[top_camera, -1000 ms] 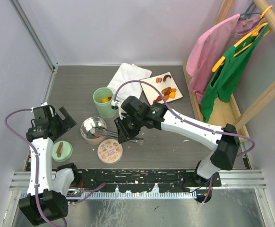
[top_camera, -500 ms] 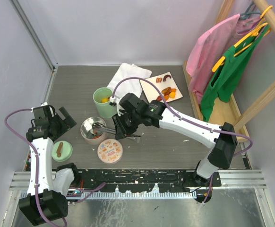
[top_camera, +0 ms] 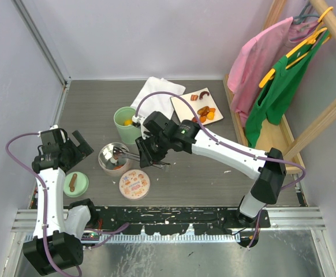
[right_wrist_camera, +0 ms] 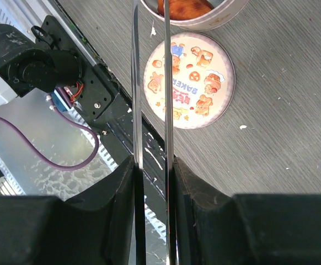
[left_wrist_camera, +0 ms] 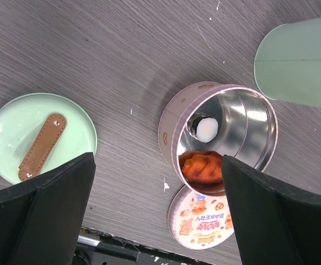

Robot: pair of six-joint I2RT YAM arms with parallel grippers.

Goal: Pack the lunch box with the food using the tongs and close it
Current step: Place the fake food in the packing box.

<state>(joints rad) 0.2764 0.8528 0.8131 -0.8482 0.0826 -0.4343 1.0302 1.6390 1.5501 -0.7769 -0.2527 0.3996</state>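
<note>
Grey tongs point(top_camera: 129, 156) were clamped in the right gripper point(top_camera: 146, 152) in the overhead view, and their tips reached over the rim of the round metal tin point(top_camera: 105, 154). Most of the food point(top_camera: 204, 111) lay on a white plate point(top_camera: 182, 104), well off to the far right of the tin. One orange piece point(top_camera: 117, 167) sat inside the tin. A printed lid point(top_camera: 134, 183) lay just near-right of the tin, a mint lid point(top_camera: 75, 184) lay to its near left, and a green cup point(top_camera: 126, 124) stood just behind it. The left gripper point(top_camera: 75, 147) stood left of the tin with its jaws spread, holding nothing.

In the left wrist view, the wide-apart fingers point(left_wrist_camera: 44, 221) framed the tin point(left_wrist_camera: 243, 113). It held the orange piece point(left_wrist_camera: 202, 167) and a small white round object that could not be identified.

In the right wrist view, the fingers point(right_wrist_camera: 111, 221) pressed the two tong arms point(right_wrist_camera: 135, 83) nearly together. The arms ran toward the tin point(right_wrist_camera: 221, 19) and one passed over the left part of the printed lid point(right_wrist_camera: 189, 80).
</note>
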